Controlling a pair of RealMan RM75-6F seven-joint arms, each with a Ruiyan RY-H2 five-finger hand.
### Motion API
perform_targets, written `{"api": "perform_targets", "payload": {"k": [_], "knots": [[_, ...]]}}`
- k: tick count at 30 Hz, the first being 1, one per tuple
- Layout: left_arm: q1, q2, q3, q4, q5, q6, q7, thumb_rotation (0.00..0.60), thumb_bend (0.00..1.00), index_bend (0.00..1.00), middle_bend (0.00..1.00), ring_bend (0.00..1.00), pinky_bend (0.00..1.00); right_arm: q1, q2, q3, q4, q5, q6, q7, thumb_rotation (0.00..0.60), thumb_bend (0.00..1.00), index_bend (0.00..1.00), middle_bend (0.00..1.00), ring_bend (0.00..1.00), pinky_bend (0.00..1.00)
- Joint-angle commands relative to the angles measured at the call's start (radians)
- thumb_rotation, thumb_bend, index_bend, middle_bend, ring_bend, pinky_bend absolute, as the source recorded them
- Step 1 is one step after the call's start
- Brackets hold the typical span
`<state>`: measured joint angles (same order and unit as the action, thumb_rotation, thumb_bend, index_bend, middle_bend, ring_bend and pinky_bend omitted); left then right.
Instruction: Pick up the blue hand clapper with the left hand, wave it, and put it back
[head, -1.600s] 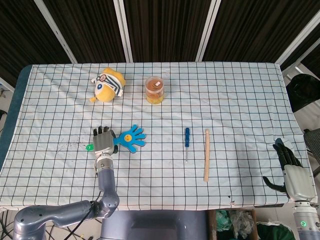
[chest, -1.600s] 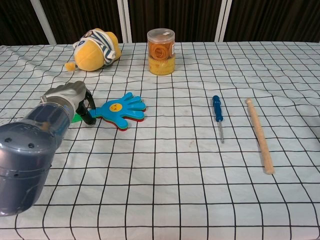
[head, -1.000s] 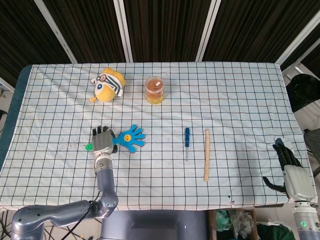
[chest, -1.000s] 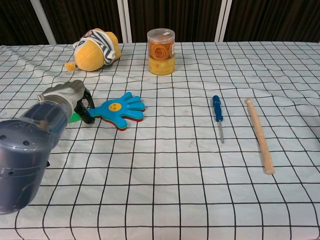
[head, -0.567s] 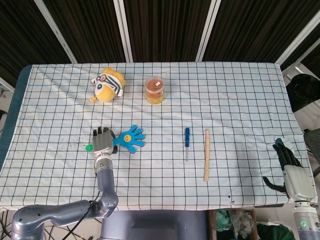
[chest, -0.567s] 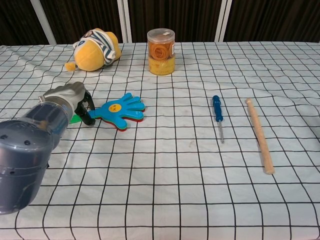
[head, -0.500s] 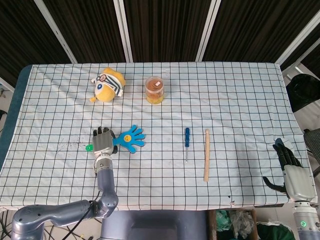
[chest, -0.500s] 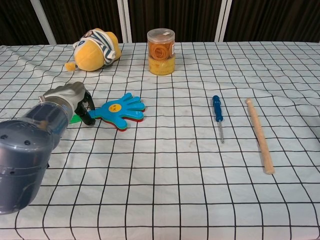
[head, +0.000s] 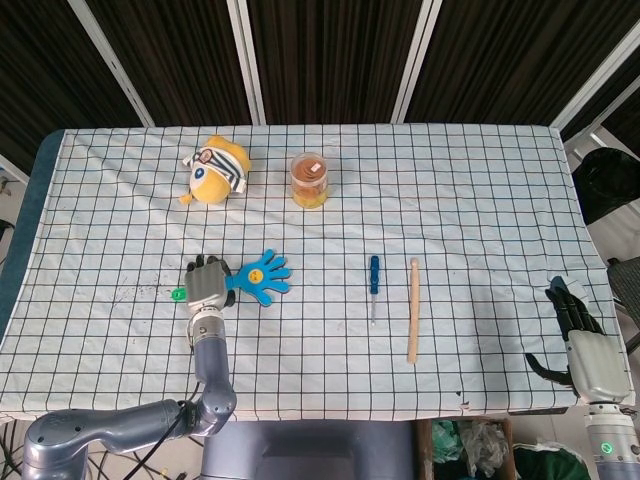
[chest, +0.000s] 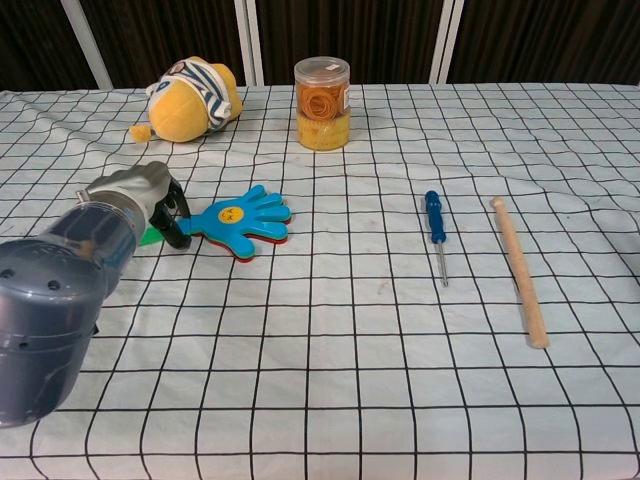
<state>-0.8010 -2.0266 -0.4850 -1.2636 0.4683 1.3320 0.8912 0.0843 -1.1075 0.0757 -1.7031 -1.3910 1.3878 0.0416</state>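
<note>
The blue hand clapper (head: 260, 277) lies flat on the checked cloth, its palm with a yellow smiley face pointing right, red and other layers under it (chest: 240, 220). My left hand (head: 205, 283) sits over its handle with the fingers curled down around it (chest: 140, 195). The green handle end (head: 177, 294) sticks out on the hand's left. My right hand (head: 580, 335) hangs off the table's right front corner with its fingers spread, holding nothing; the chest view does not show it.
A yellow plush toy (head: 218, 170) and an orange-filled clear jar (head: 310, 180) stand at the back. A blue-handled screwdriver (chest: 435, 228) and a wooden stick (chest: 518, 265) lie to the right of the clapper.
The left hand and clapper stayed in place. The right hand has not moved.
</note>
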Motion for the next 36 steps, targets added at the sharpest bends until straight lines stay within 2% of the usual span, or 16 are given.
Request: {"api": "perform_targets", "payload": {"k": [1,10,18,27,29,32,36], "knots": [[0.001,0.000,0.000,-0.001,0.009,0.000,-0.013,0.600,0.37,0.45,0.28,0.10,0.18,0.000,0.000,0.000,0.000,0.000,0.000,0.000,0.600,0.21,0.00,0.00,0.00,0.16],[0.012,0.006,0.012,-0.024,0.093,0.004,-0.103,0.600,0.40,0.48,0.40,0.22,0.29,0.000,0.000,0.000,0.000,0.000,-0.001,0.001,0.600,0.21,0.00,0.00,0.00,0.16],[0.032,0.018,0.035,-0.046,0.193,0.007,-0.200,0.600,0.45,0.52,0.53,0.35,0.45,0.000,0.001,-0.001,-0.001,0.002,-0.003,0.001,0.600,0.21,0.00,0.00,0.00,0.16],[0.067,0.051,0.069,-0.093,0.275,0.000,-0.284,0.600,0.50,0.67,0.74,0.61,0.77,0.000,0.001,-0.001,-0.002,0.004,-0.004,0.000,0.600,0.21,0.00,0.00,0.00,0.16],[0.074,0.058,0.070,-0.107,0.290,-0.001,-0.307,0.600,0.51,0.70,0.77,0.64,0.81,0.000,0.001,-0.001,-0.002,0.004,-0.004,0.000,0.600,0.21,0.00,0.00,0.00,0.16],[0.095,0.078,0.070,-0.149,0.322,-0.007,-0.368,0.600,0.53,0.73,0.81,0.67,0.85,0.000,0.001,-0.001,-0.003,0.004,-0.005,0.001,0.600,0.21,0.00,0.00,0.00,0.16],[0.139,0.141,0.082,-0.258,0.391,-0.033,-0.489,0.600,0.55,0.74,0.82,0.69,0.87,0.000,0.001,0.000,-0.003,0.006,-0.004,0.002,0.600,0.21,0.00,0.00,0.00,0.16]]}}
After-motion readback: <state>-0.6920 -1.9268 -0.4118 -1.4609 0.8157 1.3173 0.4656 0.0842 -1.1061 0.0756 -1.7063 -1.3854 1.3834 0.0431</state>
